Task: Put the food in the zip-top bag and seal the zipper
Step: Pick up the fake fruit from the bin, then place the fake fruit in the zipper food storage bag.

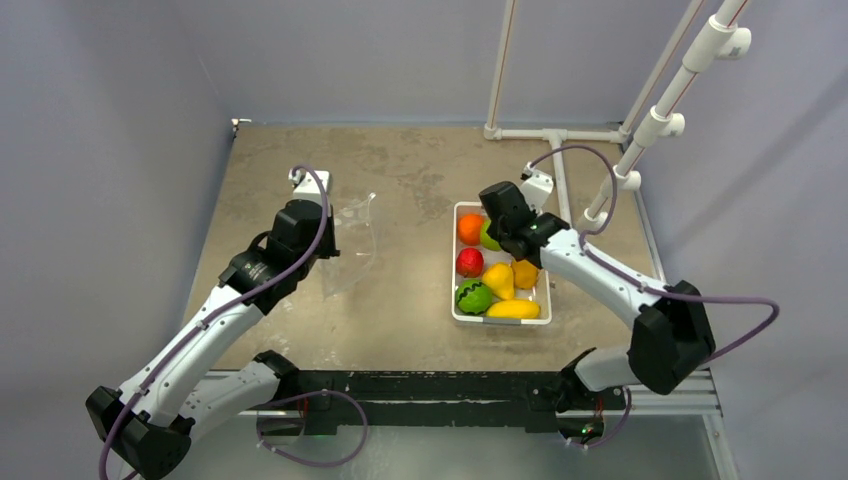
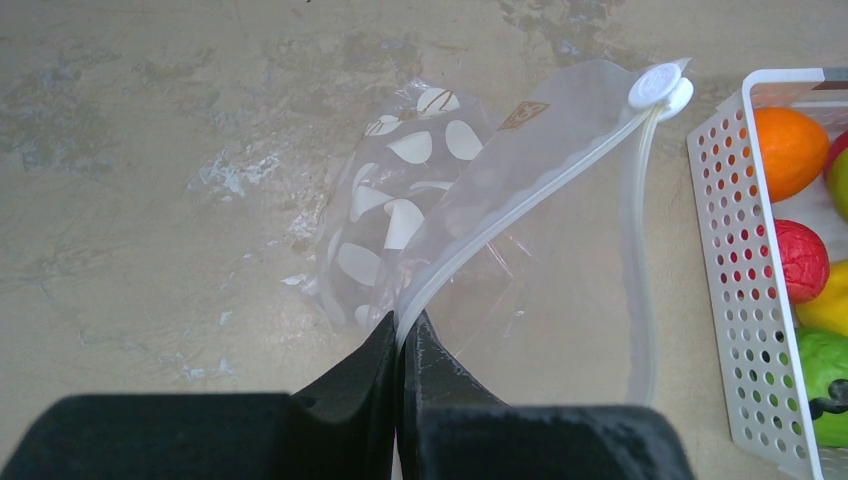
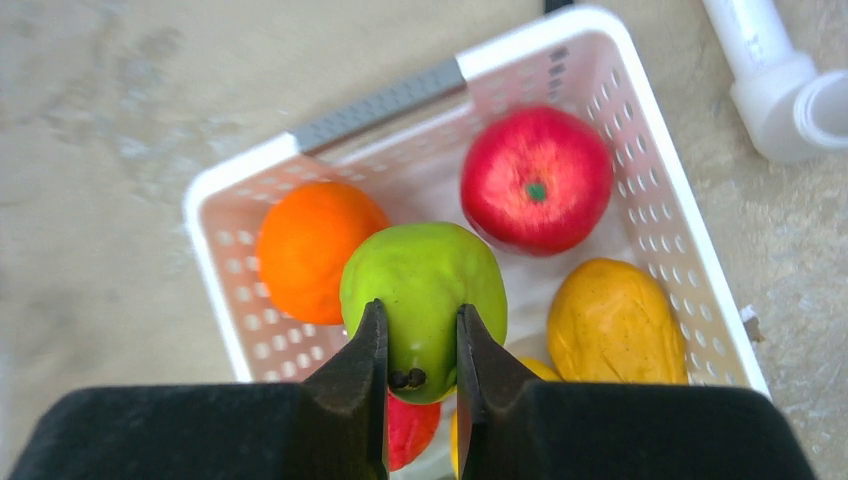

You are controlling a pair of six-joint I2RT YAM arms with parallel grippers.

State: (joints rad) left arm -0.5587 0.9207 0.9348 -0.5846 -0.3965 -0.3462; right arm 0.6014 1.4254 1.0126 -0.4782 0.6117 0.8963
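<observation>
The clear zip-top bag (image 2: 520, 290) hangs from my left gripper above the table, left of the basket, mouth held open; it also shows in the top view (image 1: 352, 245). My left gripper (image 2: 403, 318) is shut on the zipper (image 2: 520, 195), the pale strip along the near lip, whose white slider (image 2: 658, 86) sits at the far end. My left gripper (image 1: 330, 245) is at the bag's left edge. My right gripper (image 3: 420, 312) is shut on a yellow-green fruit (image 3: 425, 275) over the white basket (image 3: 235, 175). An orange (image 3: 305, 250), a red apple (image 3: 537, 178) and a yellow fruit (image 3: 612, 320) lie below.
The white slotted basket (image 1: 455, 310) stands right of centre with a striped green fruit (image 1: 473, 297), yellow pieces (image 1: 514, 308) and a red one (image 1: 470, 262). A white pipe frame (image 1: 555, 135) rises behind the basket. The table's edges run close on both sides.
</observation>
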